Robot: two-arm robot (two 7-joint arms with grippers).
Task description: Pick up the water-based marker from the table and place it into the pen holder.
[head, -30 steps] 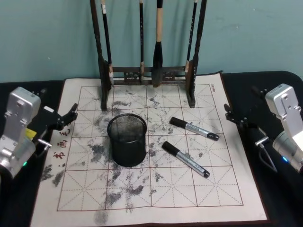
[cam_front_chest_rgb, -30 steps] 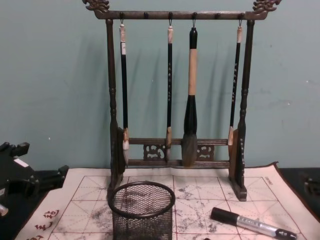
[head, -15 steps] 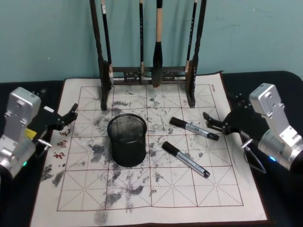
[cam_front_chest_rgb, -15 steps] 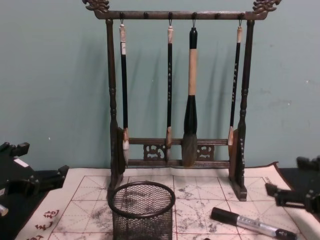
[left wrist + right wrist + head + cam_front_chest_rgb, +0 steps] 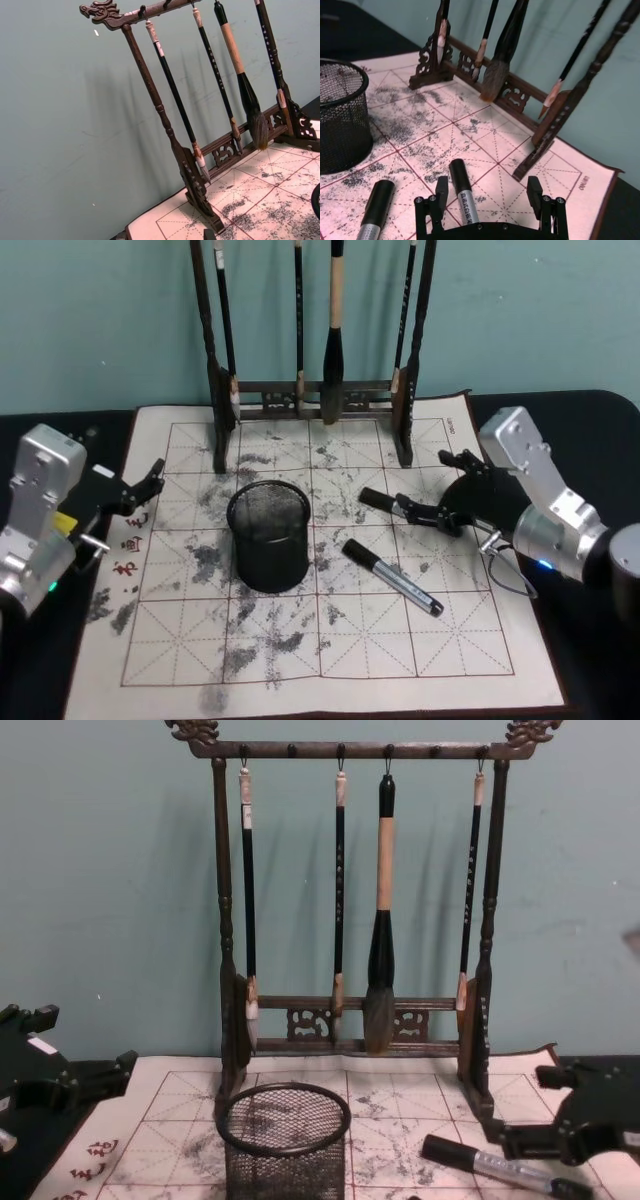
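Two water-based markers lie on the grid mat of the table (image 5: pixel 180 640). The farther one (image 5: pixel 378 500) has a black cap and a silver barrel. The nearer one (image 5: pixel 392 578) lies closer to the front edge. The pen holder (image 5: pixel 268 537), a black mesh cup, stands upright left of them. My right gripper (image 5: pixel 422 482) is open, low over the farther marker (image 5: pixel 463 194), whose barrel lies between the fingers (image 5: pixel 441 192), nearer one of them. From the chest, the right gripper (image 5: pixel 525 1108) hangs just above that marker (image 5: pixel 490 1166). My left gripper (image 5: pixel 148 486) rests open at the mat's left edge.
A tall dark brush rack (image 5: pixel 315 400) with several hanging brushes stands at the back of the mat, just behind the right gripper. The rack's foot (image 5: pixel 540 150) is close ahead of the fingers. Bare mat lies in front of the pen holder (image 5: pixel 285 1140).
My right arm has swung in from the table's right edge over the mat and its open fingers now straddle the farther marker. The left arm, both markers and the pen holder have not moved.
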